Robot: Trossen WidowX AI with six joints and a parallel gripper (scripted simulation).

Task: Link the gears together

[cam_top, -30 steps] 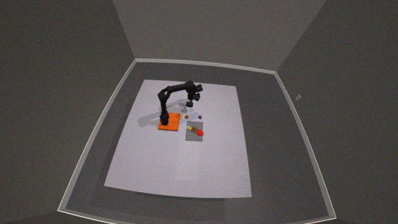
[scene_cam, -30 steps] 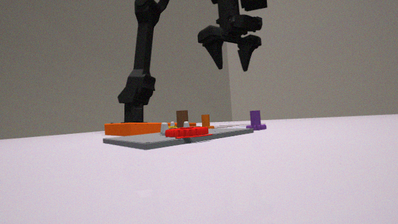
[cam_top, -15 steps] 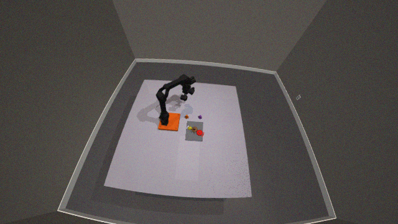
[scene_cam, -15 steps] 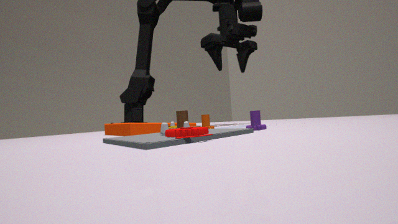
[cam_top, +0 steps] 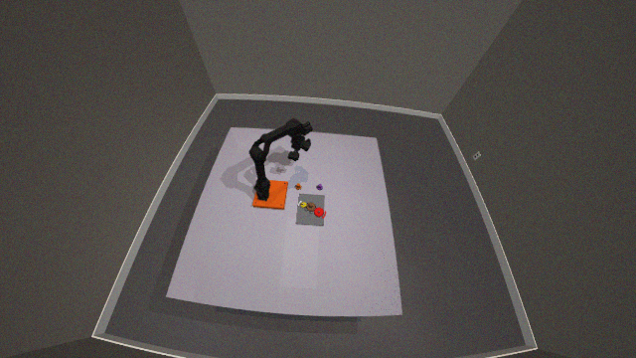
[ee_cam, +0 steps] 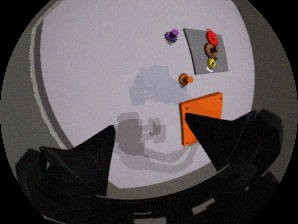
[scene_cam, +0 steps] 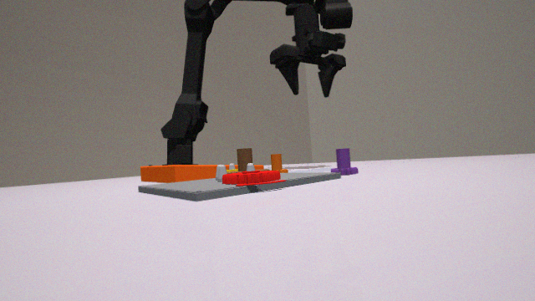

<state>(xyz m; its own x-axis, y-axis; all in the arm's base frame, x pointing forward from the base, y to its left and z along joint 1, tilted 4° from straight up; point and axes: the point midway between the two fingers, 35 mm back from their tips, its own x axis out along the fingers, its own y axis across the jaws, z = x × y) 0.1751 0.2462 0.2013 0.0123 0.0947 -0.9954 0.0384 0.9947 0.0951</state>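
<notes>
My gripper [scene_cam: 311, 95] [ee_cam: 150, 123] is open and empty, high above the table, away from the board. On the grey board [cam_top: 308, 219] [scene_cam: 167, 189] [ee_cam: 200, 66] a brown gear [cam_top: 311, 206] [scene_cam: 244, 159] [ee_cam: 210, 50] stands upright between the red gear [cam_top: 321, 212] [scene_cam: 251, 178] [ee_cam: 212, 38] and the yellow gear [cam_top: 303, 204] [ee_cam: 212, 63], close against both. Its lower part is hidden in the exterior view; tooth contact is too small to tell. A pale peg [scene_cam: 220, 173] stands bare. An orange gear [cam_top: 298, 186] [scene_cam: 276, 162] [ee_cam: 184, 79] and a purple gear [cam_top: 319, 187] [scene_cam: 343, 160] [ee_cam: 171, 36] stand on the table.
The orange base plate [cam_top: 276, 198] [scene_cam: 156, 174] [ee_cam: 202, 107] under the arm lies beside the board. The orange gear stands near the corner between plate and board. The purple gear is just off the board's edge. The arm's shadows fall on the table [cam_top: 278, 268].
</notes>
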